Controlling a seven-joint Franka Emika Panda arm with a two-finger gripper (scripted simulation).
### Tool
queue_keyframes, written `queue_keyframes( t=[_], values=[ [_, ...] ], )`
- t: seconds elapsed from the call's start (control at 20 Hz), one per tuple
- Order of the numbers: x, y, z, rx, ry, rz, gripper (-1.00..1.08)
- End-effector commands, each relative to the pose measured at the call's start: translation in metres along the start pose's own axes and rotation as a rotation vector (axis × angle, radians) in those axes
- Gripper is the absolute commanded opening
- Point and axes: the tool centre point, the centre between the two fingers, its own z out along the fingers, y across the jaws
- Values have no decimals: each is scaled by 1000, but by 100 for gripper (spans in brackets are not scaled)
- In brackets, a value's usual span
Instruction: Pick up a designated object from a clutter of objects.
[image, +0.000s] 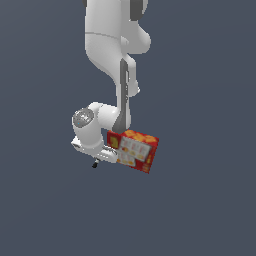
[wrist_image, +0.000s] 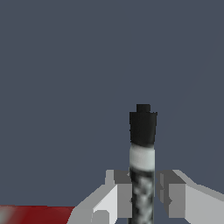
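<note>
The red box (image: 134, 150) lies just beside the end effector (image: 95, 164) at its 2 o'clock in the exterior view; other directions are unobstructed desk (image: 200, 210).

The red box's (image: 134, 150) print is too blurred to read.

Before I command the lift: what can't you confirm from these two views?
- Marker, wrist view: lower end cut off by the frame edge; finger contact unclear.
- Marker, exterior view: the arm hides nearly all of it.
- Gripper, exterior view: hidden behind the wrist.
- Red box, wrist view: only a blurred corner shows.
</note>
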Motion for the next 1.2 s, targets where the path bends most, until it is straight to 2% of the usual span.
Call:
queue_keyframes(
  t=[0.0,0.5,1.15],
  values=[
    [-6,-3,2,0,-14,-6,-100],
    [-16,-7,-45,0,-14,-6,-100],
    [-41,-14,-168,0,-15,-6,-100]
  ],
)
